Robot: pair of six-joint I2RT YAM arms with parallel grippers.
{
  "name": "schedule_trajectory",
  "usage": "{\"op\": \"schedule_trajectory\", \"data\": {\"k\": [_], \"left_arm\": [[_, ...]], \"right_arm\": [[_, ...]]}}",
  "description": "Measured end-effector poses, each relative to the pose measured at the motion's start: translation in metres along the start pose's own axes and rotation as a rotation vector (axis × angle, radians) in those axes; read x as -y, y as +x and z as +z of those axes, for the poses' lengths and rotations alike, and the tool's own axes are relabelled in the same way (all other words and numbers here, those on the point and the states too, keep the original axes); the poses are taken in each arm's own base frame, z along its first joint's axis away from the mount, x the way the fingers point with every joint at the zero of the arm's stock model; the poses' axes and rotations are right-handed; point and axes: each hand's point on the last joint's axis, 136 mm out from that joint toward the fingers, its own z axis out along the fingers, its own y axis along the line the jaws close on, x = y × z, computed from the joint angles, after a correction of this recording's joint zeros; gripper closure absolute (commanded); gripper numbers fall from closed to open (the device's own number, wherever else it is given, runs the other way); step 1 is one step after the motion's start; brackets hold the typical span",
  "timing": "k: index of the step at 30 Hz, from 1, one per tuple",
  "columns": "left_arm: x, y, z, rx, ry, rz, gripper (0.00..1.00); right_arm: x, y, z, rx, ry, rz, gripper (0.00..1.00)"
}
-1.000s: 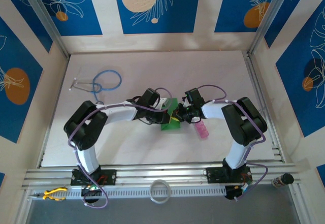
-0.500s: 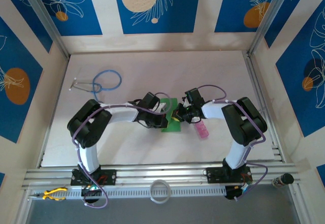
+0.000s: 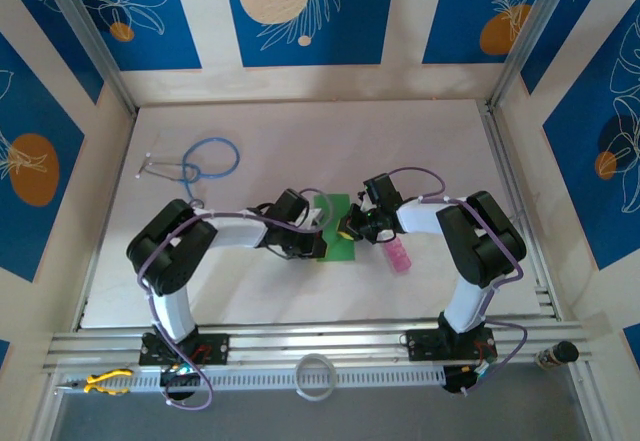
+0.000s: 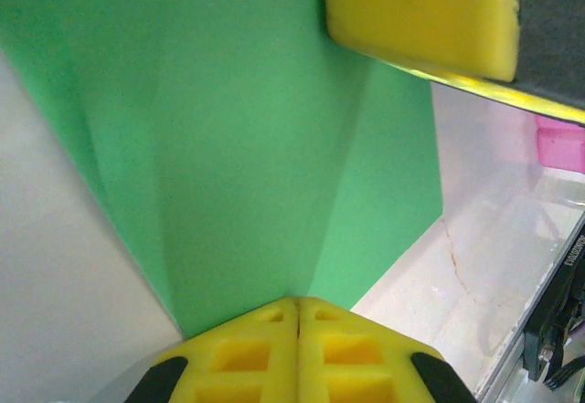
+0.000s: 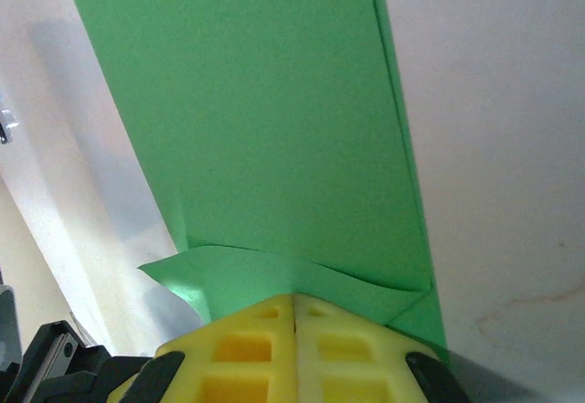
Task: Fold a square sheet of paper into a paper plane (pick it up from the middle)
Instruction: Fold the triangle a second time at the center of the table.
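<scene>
The creased bright-green sheet of paper [image 3: 340, 248] is laid on the white counter [image 3: 300, 141], near its middle. The left pincer [image 4: 298, 302] and the right pincer [image 5: 294, 300] are both clenched at its opposite edges.

1. The left gripper [image 3: 320, 236] and right gripper [image 3: 347, 229] are covering part of the square sheet of paper [image 3: 338, 248], and its creases are showing too small to read.
2. The left wrist view's edges are cutting off the sheet and the pink box [image 4: 559, 143].
3. The right gripper's yellow fingers [image 5: 256, 334] are hiding the sheet's near end.
</scene>
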Motion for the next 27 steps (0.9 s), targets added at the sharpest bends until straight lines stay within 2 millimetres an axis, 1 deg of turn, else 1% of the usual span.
{"op": "schedule_trajectory", "data": {"k": [5,10,13,16,18,20,22,24,27], "left_arm": [[-0.002,0.009,-0.003,0.005,0.016,-0.021,0.93],[-0.001,0.022,-0.008,-0.032,0.019,-0.05,0.91],[0.006,0.022,-0.015,-0.024,0.028,-0.048,0.91],[0.018,0.013,-0.027,0.021,0.046,-0.023,0.89],[0.025,0.003,-0.034,0.055,0.058,-0.011,0.89],[0.029,-0.008,-0.037,0.077,0.067,-0.005,0.89],[0.03,-0.017,-0.036,0.092,0.073,-0.006,0.9],[0.029,-0.026,-0.031,0.098,0.075,-0.012,0.9],[0.023,-0.03,-0.02,0.086,0.065,-0.024,0.9]], "right_arm": [[0.0,0.003,0.0,-0.013,0.0,-0.003,1.0],[-0.001,0.003,0.0,-0.014,0.001,-0.005,1.0],[-0.001,0.003,0.001,-0.017,0.004,-0.003,1.0],[-0.002,0.003,0.001,-0.018,0.003,-0.005,1.0],[-0.002,0.002,0.002,-0.017,0.003,-0.007,1.0],[-0.002,0.002,0.002,-0.018,0.003,-0.01,1.0],[-0.002,0.002,0.002,-0.019,0.004,-0.012,1.0],[-0.003,0.001,0.002,-0.018,0.002,-0.013,1.0],[-0.003,0.001,0.002,-0.018,0.002,-0.014,1.0]]}}
